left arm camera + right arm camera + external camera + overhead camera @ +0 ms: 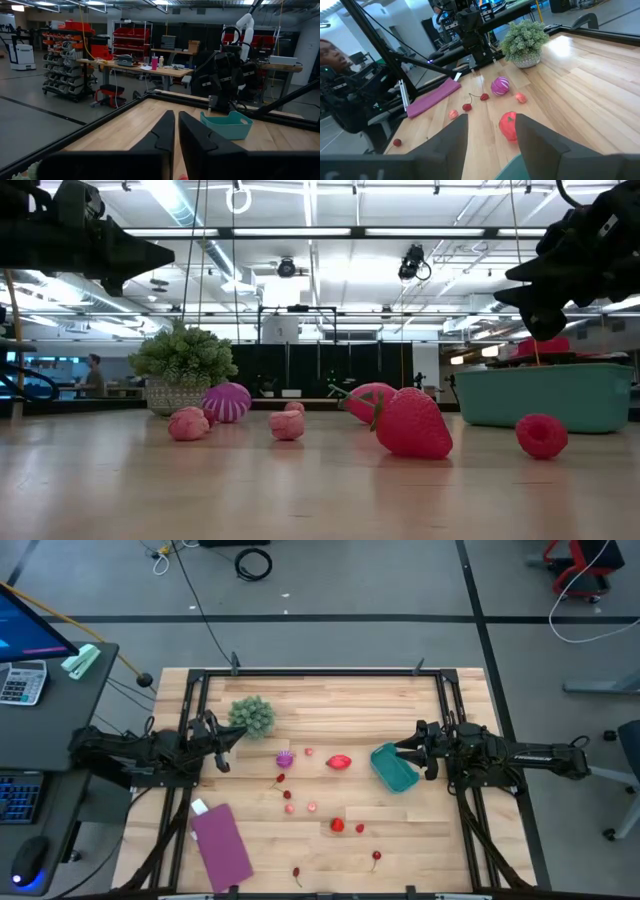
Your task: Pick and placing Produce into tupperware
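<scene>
Teal tupperware point(394, 769) is sitting on pale wood table point(330, 700); red strawberry point(413, 423), pink berries point(188, 423), white-striped purple ball point(500, 85), green leafy clump point(252, 715), flat purple rectangle point(221, 843) are showing

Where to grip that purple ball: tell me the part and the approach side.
Grip the purple ball across its widest middle, coming straight down from above. It is round and sits free on the table, with only a small pink piece nearby, so the fingers likely have room either side.
</scene>
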You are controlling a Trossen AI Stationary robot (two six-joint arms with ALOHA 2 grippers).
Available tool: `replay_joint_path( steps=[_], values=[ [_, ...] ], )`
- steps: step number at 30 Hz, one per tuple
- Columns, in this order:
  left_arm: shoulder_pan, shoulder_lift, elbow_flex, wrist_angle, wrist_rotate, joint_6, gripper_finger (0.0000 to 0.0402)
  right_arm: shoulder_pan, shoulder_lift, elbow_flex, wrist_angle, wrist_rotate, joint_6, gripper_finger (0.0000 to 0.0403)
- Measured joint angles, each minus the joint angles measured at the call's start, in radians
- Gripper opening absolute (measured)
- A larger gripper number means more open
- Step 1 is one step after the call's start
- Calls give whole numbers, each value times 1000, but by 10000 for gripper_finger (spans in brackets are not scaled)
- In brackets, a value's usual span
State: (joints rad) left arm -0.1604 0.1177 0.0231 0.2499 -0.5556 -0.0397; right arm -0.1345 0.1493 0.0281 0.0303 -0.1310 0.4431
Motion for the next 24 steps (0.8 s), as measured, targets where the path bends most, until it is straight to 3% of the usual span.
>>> replay_joint_path(
  steps=[24],
  values=[
    [0, 0, 0, 0, 0, 0, 23, 0, 0, 0, 0, 0, 0, 172]
  ],
)
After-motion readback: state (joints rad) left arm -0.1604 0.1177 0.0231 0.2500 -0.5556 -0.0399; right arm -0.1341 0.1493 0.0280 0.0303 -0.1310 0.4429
